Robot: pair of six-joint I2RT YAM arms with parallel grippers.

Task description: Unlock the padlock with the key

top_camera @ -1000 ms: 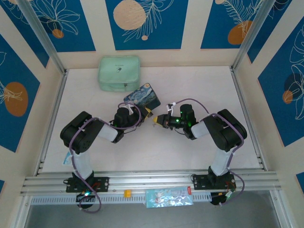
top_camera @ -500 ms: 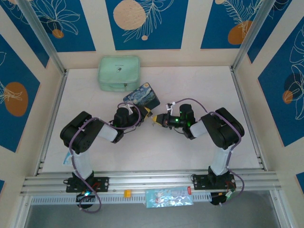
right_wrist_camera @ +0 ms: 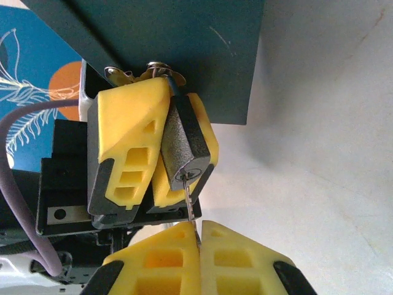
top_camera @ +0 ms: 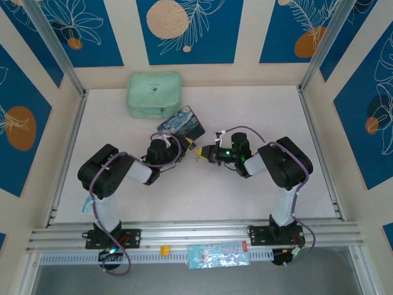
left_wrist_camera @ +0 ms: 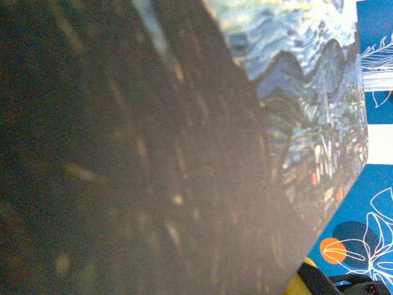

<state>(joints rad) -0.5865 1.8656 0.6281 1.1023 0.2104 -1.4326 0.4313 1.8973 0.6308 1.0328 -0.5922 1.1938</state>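
Beside the tin box [right_wrist_camera: 184,43], left tool [right_wrist_camera: 171,123] tight around the padlock [right_wrist_camera: 187,150], right tool [right_wrist_camera: 198,236] tight on the key [right_wrist_camera: 189,203].

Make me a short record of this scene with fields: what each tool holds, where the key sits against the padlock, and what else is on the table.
left tool: shut on the padlock, one finger on either side of its dark body
right tool: shut on the key
key against padlock: blade tip at the keyhole, seemingly entering it
padlock location: at the edge of the tin box, by its metal latch
elsewhere: green pouch at the far left of the table
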